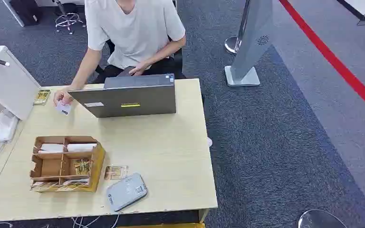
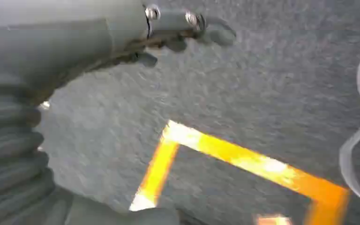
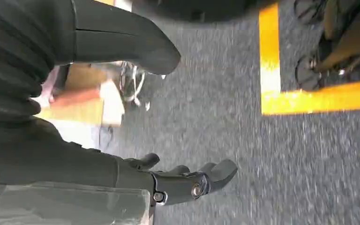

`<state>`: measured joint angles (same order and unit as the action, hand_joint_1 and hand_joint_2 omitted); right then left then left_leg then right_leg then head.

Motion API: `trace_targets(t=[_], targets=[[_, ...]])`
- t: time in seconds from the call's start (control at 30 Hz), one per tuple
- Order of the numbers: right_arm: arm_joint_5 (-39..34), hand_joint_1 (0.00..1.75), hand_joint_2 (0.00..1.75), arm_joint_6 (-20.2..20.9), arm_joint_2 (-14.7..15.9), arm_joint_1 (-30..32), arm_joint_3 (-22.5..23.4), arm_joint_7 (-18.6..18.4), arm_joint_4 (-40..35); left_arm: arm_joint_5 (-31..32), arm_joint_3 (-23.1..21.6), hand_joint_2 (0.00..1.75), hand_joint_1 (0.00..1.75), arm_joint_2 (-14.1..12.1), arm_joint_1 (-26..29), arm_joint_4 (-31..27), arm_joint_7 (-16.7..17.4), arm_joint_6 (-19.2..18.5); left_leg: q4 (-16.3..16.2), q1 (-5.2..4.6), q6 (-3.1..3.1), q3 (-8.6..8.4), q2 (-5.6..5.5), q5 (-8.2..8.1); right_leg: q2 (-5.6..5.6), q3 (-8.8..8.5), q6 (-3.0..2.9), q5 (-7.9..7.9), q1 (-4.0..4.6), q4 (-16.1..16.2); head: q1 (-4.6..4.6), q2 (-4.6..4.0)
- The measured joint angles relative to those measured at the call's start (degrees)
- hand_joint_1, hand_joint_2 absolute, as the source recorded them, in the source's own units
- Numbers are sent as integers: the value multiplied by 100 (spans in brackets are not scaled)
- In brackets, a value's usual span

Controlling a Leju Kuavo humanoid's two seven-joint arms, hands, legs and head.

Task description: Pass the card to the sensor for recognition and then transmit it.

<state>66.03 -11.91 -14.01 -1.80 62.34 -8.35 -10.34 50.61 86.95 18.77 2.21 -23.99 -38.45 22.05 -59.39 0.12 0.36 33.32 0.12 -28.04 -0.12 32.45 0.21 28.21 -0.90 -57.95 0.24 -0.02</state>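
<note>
A grey card sensor [image 1: 126, 191] lies near the front edge of the wooden table [image 1: 171, 156]. A small card [image 1: 116, 172] lies flat just behind it, beside a cardboard organiser [image 1: 65, 163]. Across the table, a seated person [image 1: 133, 33] holds another card [image 1: 63, 108] in one hand at the far left. My left hand [image 2: 122, 42] hangs over the grey carpet with nothing in it, fingers slightly apart. My right hand [image 3: 136, 117] also hangs over the carpet, thumb and fingers spread, empty.
A grey laptop [image 1: 130, 97] stands open at the table's far side. A white unit [image 1: 4, 78] with cables sits at the left. Yellow floor tape [image 2: 243, 164] crosses the carpet below. A grey stand [image 1: 252, 38] and red line [image 1: 332, 59] lie to the right.
</note>
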Motion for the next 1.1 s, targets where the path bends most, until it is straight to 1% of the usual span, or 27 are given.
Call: trace_targets(t=[0.03, 0.07, 0.13, 0.23, 0.27, 0.3, 0.33, 0.37, 0.4, 0.43, 0.47, 0.5, 0.53, 0.57, 0.6, 0.63, 0.67, 0.77, 0.83, 0.87, 0.97, 1.03, 1.1], targets=[[-20, 0, 175, -15, -39, -8, 39, 17, 0, -381, -31, 175, 0, -9, -4, 72, -73, -85, 0, 4, 0, 0, 0, 0, 0, -1, 0, 0, 2, 0, 2, 0], [-20, 0, 175, -17, -50, -9, 54, 20, 0, -541, -50, 175, 0, -13, -6, 91, -87, -119, 0, 5, 0, 0, 1, 0, 1, -1, 0, 0, 4, 0, 2, 0], [-26, 0, 175, -28, -100, -13, 124, 33, 0, -1449, -269, 175, 0, -17, -15, 139, -117, -293, 0, 3, 0, 2, 0, 0, -2, -1, 0, 0, 3, 0, -2, 0], [-28, 0, 175, -50, -140, -21, 225, 52, -2, -1828, -663, 175, 0, -46, -23, 231, -141, -428, 0, 4, 0, 5, -3, 0, -7, -8, 0, 0, 4, 0, 0, 0], [-45, 0, 175, -48, -148, -21, 240, 83, -2, -2170, -798, 175, 0, -50, -17, 231, -144, -503, 0, 4, -1, 4, -3, 0, -7, -9, 0, 0, 5, 0, 2, 2], [-76, 0, 175, -48, -159, -21, 262, 101, -4, -2745, -1035, 175, 0, -63, 30, 222, -146, -555, 1, 4, -1, 2, -1, -1, -5, -10, 0, 0, 4, 0, 0, 0], [-100, 0, 175, -46, -166, -25, 292, 125, -7, -3604, -1455, 175, 0, -78, 139, 185, -99, -535, 3, 4, -2, 3, -1, -2, -5, -13, 0, 0, 4, -1, 2, 0], [-105, 0, 175, -41, -170, -25, 317, 138, -9, -4459, -1906, 175, 0, -120, 386, 44, 153, -366, 10, 8, -5, -3, 1, -10, -4, -20, -8, 7, 9, -2, 2, 0], [-105, 0, 175, -41, -173, -24, 332, 146, -9, -5416, -2592, 175, 0, -136, 872, -624, 765, 40, 6, 26, -34, -30, 24, -35, 11, -30, -29, 21, 22, -1, 0, 2], [-103, 0, 175, -41, -177, -17, 341, 164, -9, -6078, -3306, 175, 0, -19, 1443, -1535, 1477, 608, -13, 46, -36, -58, 65, -58, 56, -34, -41, 28, 43, 2, 0, 0], [-105, 0, 175, -41, -179, -1, 362, 186, -11, -6638, -4193, 175, 0, 70, 1969, -2381, 2036, 1166, -29, 44, -23, -59, 69, -64, 58, -32, -39, 29, 43, 6, 0, 0], [-105, 0, 175, -41, -179, 7, 376, 199, -13, -6829, -4948, 175, 0, 61, 2414, -2903, 2204, 1459, -31, 39, -1, -42, 53, -53, 39, -26, -22, 38, 34, 9, -2, 0], [-105, 0, 175, -39, -190, 6, 384, 210, -15, -6838, -5614, 175, 0, 70, 2708, -3353, 2142, 1410, -29, 21, 3, -26, 1, -51, -1, -19, 1, 54, 22, 9, -11, 0], [-105, 0, 175, -39, -203, -9, 389, 221, -18, -6872, -6313, 175, 0, 96, 2895, -3799, 2062, 1251, -22, 21, 2, -19, -28, -50, -34, -25, 1, 59, 21, 9, 0, 0], [-105, 0, 175, -39, -216, -27, 402, 236, -18, -6908, -6810, 175, 0, 120, 3062, -4098, 2011, 1156, -19, 25, 1, -16, -39, -50, -43, -33, 1, 62, 22, 8, -2, 0], [-105, 0, 175, -39, -223, -40, 415, 238, -20, -6916, -7244, 175, 0, 123, 3131, -4405, 1974, 1117, -15, 27, 1, -21, -37, -50, -42, -44, -1, 61, 22, 8, 15, 0], [-105, 0, 175, -39, -229, -46, 419, 249, -22, -6934, -7515, 175, 0, 122, 3184, -4598, 1959, 1104, -16, 30, -2, -27, -31, -52, -39, -53, -7, 56, 24, 8, 15, 0], [-105, 0, 175, -39, -234, -32, 437, 251, -28, -6956, -7926, 175, 0, 127, 3394, -5102, 1946, 1097, -18, 25, -5, -40, -13, -54, -26, -60, -14, 49, 22, 7, 11, 0], [-105, 0, 175, -37, -238, -27, 450, 254, -31, -6962, -8090, 175, 0, 129, 3498, -5286, 1928, 1058, -18, 28, -5, -40, -14, -53, -26, -60, -14, 50, 22, 7, 11, 0], [-105, 0, 175, -28, -238, -28, 457, 258, -31, -7015, -8179, 175, 0, 127, 3547, -5367, 1854, 981, -18, 28, -5, -41, -14, -53, -26, -59, -14, 51, 22, 7, 11, 2], [-122, 0, 175, -35, -247, -30, 465, 286, -33, -7095, -8332, 175, 0, 127, 3667, -5572, 1548, 590, -17, 28, -5, -39, -14, -54, -26, -60, -13, 53, 22, 7, 11, 0], [-124, 0, 175, -46, -251, -30, 472, 299, -33, -7054, -8398, 175, 0, 127, 3747, -5695, 1347, 229, -17, 28, -5, -38, -14, -54, -26, -59, -13, 53, 22, 7, 11, 0], [-78, 0, 175, -30, -253, -29, 478, 328, -33, -7004, -8424, 175, 0, 127, 3814, -5810, 1089, -226, -17, 28, -5, -39, -14, -54, -26, -55, -13, 53, 22, 7, 11, 0]])
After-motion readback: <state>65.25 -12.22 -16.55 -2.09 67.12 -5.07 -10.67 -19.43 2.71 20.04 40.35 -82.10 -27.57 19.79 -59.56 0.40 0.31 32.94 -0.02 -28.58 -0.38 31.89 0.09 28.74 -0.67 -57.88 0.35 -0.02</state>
